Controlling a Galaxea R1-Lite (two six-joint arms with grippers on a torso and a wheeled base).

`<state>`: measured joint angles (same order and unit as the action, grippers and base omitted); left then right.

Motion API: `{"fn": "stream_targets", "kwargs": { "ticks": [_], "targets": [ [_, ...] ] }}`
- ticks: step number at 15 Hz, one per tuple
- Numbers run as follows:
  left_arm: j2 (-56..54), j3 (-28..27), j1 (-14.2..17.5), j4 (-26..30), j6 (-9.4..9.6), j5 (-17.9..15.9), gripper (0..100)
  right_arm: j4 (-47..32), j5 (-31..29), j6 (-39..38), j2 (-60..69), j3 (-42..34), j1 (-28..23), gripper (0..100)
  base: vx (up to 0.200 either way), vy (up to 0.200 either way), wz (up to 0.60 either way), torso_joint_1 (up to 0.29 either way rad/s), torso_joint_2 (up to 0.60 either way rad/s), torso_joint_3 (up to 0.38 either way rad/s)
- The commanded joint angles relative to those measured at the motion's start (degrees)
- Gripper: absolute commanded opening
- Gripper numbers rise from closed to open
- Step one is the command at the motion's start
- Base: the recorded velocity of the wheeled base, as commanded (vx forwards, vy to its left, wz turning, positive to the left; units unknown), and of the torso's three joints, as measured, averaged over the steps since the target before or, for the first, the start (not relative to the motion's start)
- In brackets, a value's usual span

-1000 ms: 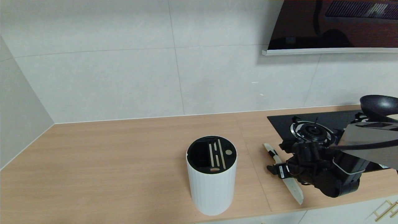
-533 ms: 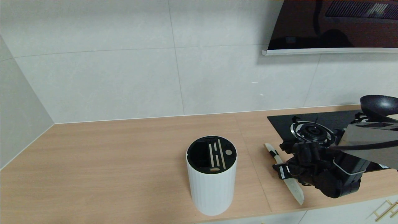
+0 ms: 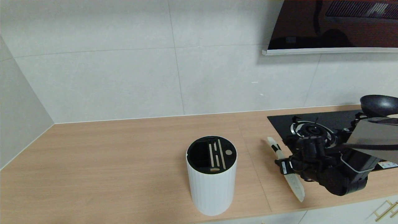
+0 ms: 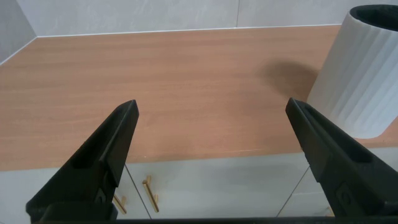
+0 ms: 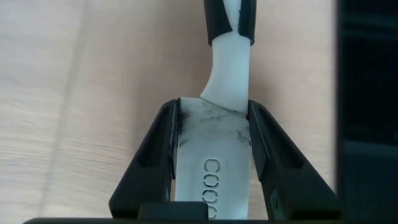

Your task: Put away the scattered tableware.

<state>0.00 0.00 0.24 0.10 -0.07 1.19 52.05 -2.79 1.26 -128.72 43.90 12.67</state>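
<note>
Pinching knife (image 3: 295,186), holder (image 3: 211,186) next

Right claw (image 5: 211,115) is pressed onto the white knife across its middle, low at the worktop (image 3: 108,161) beside the stove (image 3: 279,121). Best handling: lift level, keep the pinch firm, tip it down, line it up with a narrow slot before lowering. Holder stands upright, apart from the knife; black top has slots plus one big opening, nothing sticking out. Left claw (image 4: 211,109) is spread wide near the holder.

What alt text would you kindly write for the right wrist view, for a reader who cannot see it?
The right end effector is shut on a white knife, gripping the blade on both sides just short of its black-banded handle. Beneath lies a wooden counter, with the edge of a black hob alongside.
</note>
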Motion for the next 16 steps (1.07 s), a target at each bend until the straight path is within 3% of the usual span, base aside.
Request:
{"fn": "stream_targets", "kwargs": {
  "ticks": [1, 6, 7, 8, 10, 12, 14, 15, 16],
  "targets": [
    [0.0, 0.0, 0.0, 0.0, -0.01, 0.0, 100, 0.1, 0.2, 0.0, 8.5, -2.5, 0.2, 0, 0.0, 0.0, 0.0, 0.0, 0.0, 0.0],
    [0.0, 0.0, 0.0, -0.2, 0.25, -0.1, 100, 0.1, 0.5, -0.6, 19.8, -6.5, 3.5, 0, 0.0, 0.0, 0.0, 0.0, 0.0, 0.0],
    [0.0, -2.8, -0.1, 0.3, -0.98, -2.2, 100, 0.1, 0.3, -0.8, 22.5, -6.9, 4.6, 0, 0.0, 0.0, 0.0, 0.0, 0.0, 0.0],
    [0.6, -6.1, -0.2, 1.4, -3.18, -6.6, 100, 0.0, 0.2, -0.7, 24.2, -6.5, 5.3, 0, 0.0, 0.0, 0.0, 0.0, 0.0, 0.0],
    [11.1, -17.1, -1.3, 6.1, -3.97, -17.4, 100, -0.5, 0.1, -0.6, 26.2, -2.3, 6.3, 0, 0.0, 0.0, 0.0, 0.0, 0.0, 0.0],
    [26.4, -28.5, -1.6, 6.3, -4.15, -24.8, 100, -1.0, -0.4, -0.5, 26.5, 3.1, 8.2, 0, 0.0, 0.0, 0.0, 0.0, 0.0, 0.0],
    [38.4, -36.8, -2.1, 4.4, -4.23, -29.6, 100, -3.5, -2.4, -0.5, 27.1, 7.2, 10.9, 0, 0.0, 0.0, 0.0, 0.0, 0.0, 0.0],
    [47.5, -41.5, -4.0, 0.5, -5.29, -31.3, 100, -4.2, -3.0, -0.5, 27.0, 10.1, 13.2, 0, 0.0, 0.0, 0.0, 0.0, 0.0, 0.0],
    [53.5, -43.6, -7.4, -3.7, -7.92, -31.2, 100, -4.2, -3.4, -0.5, 27.1, 11.4, 15.2, 0, 0.0, 0.0, 0.0, 0.0, 0.0, 0.0]
  ]
}}
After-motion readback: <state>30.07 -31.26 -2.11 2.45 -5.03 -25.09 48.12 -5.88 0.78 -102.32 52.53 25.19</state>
